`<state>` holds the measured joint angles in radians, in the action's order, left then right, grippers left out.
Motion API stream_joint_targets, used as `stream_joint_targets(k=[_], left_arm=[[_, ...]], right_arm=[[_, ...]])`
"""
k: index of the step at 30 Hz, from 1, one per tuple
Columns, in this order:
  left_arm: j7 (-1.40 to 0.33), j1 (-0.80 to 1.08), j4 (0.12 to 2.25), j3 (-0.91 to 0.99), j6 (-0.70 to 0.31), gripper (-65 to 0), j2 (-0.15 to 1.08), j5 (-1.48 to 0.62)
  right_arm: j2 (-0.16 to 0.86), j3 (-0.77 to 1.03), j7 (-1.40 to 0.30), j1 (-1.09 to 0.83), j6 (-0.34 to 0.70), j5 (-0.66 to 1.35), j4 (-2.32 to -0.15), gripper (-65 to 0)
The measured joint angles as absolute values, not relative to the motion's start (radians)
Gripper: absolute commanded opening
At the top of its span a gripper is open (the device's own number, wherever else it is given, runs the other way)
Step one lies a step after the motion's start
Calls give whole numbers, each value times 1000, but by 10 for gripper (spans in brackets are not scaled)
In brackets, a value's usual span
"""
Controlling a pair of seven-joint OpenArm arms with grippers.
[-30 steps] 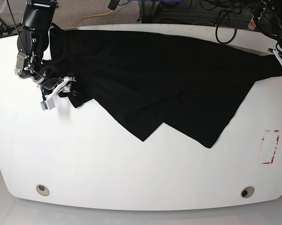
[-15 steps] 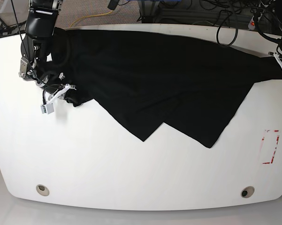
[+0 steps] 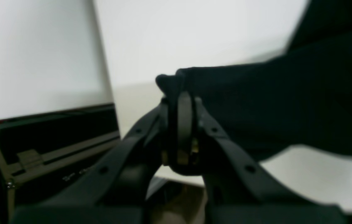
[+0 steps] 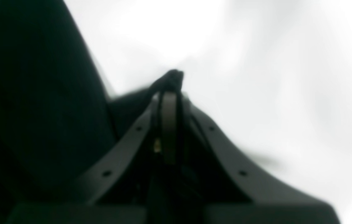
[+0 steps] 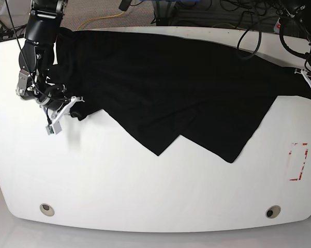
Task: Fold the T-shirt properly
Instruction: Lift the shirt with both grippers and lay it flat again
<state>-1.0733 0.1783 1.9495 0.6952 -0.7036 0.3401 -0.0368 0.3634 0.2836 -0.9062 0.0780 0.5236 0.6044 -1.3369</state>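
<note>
The big soft black T-shirt (image 5: 181, 88) lies spread on the white table (image 5: 145, 191). The left gripper (image 3: 180, 102) pinches one cloth edge. The right gripper (image 4: 169, 90) pinches the other edge.

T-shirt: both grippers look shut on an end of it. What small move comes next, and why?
Probably lift both ends together and draw them apart. The left gripper and right gripper each pinch a bunched edge of the T-shirt, which lies crumpled across the far side of the table, with uneven points hanging toward the front. Tension should spread it flat before folding.
</note>
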Motion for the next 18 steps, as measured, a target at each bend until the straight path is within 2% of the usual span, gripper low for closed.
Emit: stream_joint_targets(k=[10, 18], left_arm=[[-1076, -30, 1951, 588, -705, -650, 342, -34], [-1076, -236, 1950, 534, -706, -649, 348, -36]], right_arm=[[451, 276, -968, 367, 522, 607, -1353, -650], [516, 147, -974, 649, 532, 617, -1258, -650]])
